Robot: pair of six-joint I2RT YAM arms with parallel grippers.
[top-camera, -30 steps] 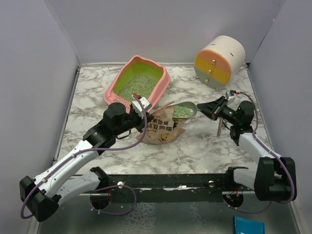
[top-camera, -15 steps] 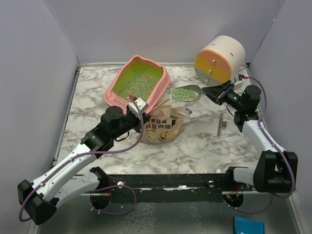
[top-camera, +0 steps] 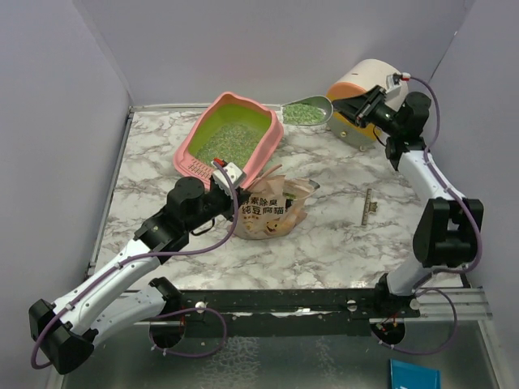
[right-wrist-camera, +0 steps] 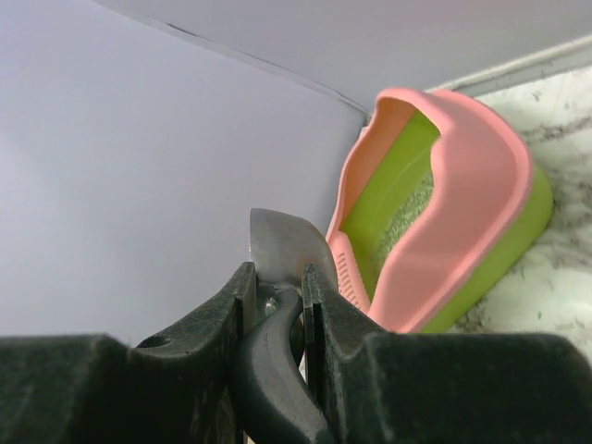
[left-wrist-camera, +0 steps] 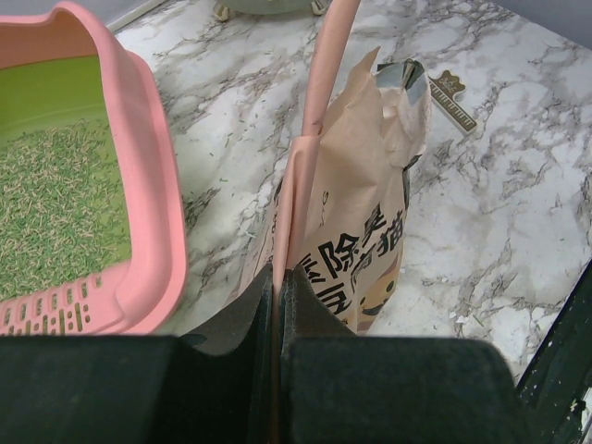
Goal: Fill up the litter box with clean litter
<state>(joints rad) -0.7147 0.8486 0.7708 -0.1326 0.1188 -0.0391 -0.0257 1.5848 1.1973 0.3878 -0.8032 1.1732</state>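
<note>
Two tools at work; left tool (left-wrist-camera: pixel 277 287) pressed together on the top flap of the litter pouch (top-camera: pixel 272 212), keeping it upright on the counter (top-camera: pixel 340 235); right tool (top-camera: pixel 350 104) pinching the handle of the metal scoop (top-camera: pixel 325 104), raised and loaded w/ clean litter (top-camera: pixel 302 114), just off the far-right corner of the litter box (top-camera: pixel 193 146). Box sits toward the back, left of centre, thin layer of granules inside. Step in hand, prob.: carrying a scoopful across; next move needs the scoop over the rim, then tipped so nothing lands on the marble.

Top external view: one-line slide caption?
Right gripper holds a scoop of clean litter near the pink litter box; left gripper clamps the pouch edge.
</note>
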